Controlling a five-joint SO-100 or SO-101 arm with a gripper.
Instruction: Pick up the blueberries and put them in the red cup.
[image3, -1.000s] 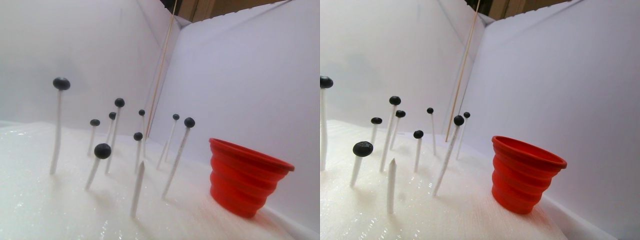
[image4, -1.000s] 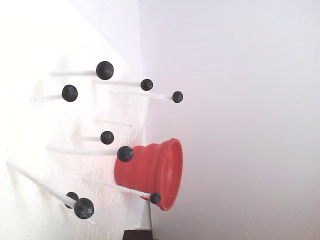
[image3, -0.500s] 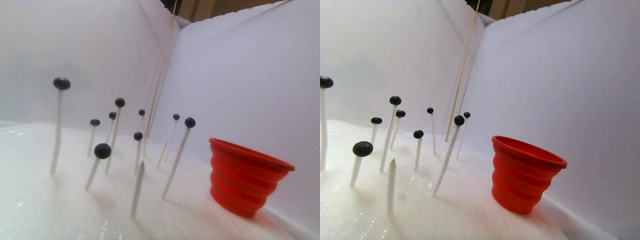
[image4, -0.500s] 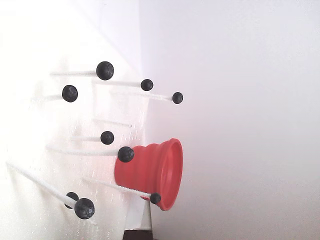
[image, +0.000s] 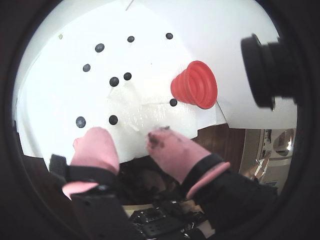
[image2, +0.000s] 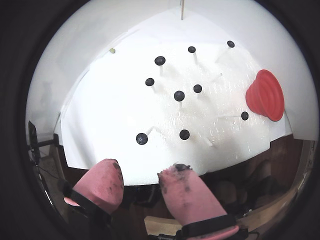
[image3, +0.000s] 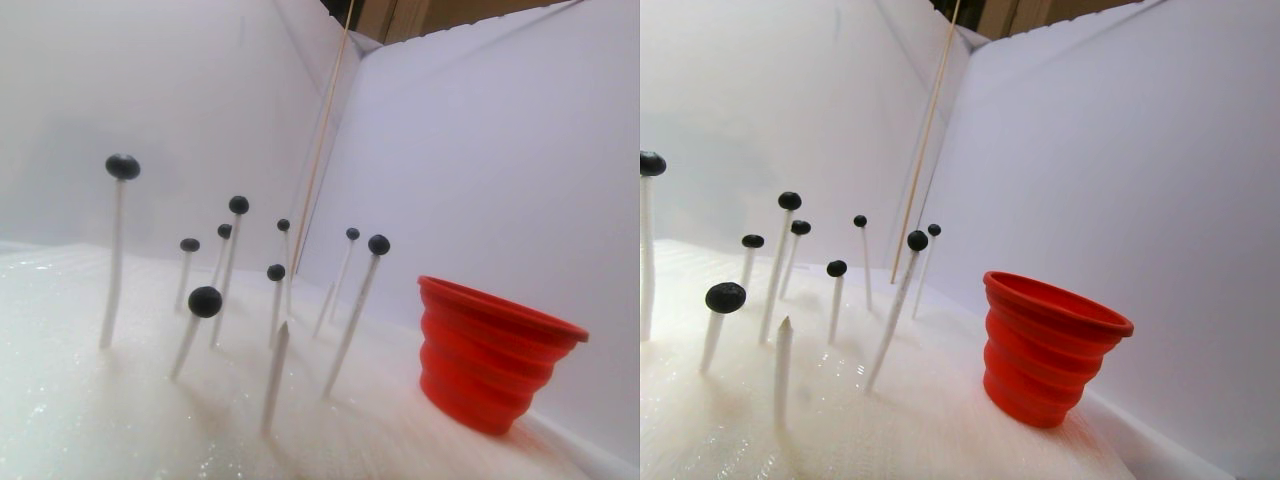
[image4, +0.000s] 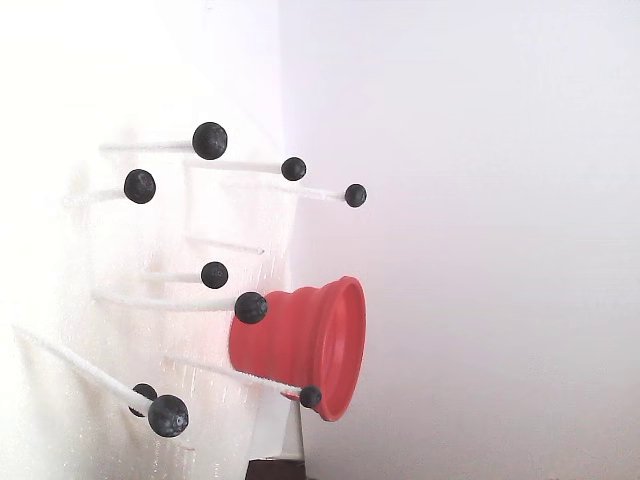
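Wrist views, hand (image2: 145, 175) parted and empty, blueberries (image2: 179, 95) on sticks, red cup (image2: 265, 95) unlabelled.

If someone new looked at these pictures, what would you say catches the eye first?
Probably the red cup, standing upright on the white foam at the right in the stereo pair view. Next, the blueberries, each perched atop a thin white stick left of the cup. In a wrist view the pink-tipped gripper hangs open at the foam's near edge, holding nothing.
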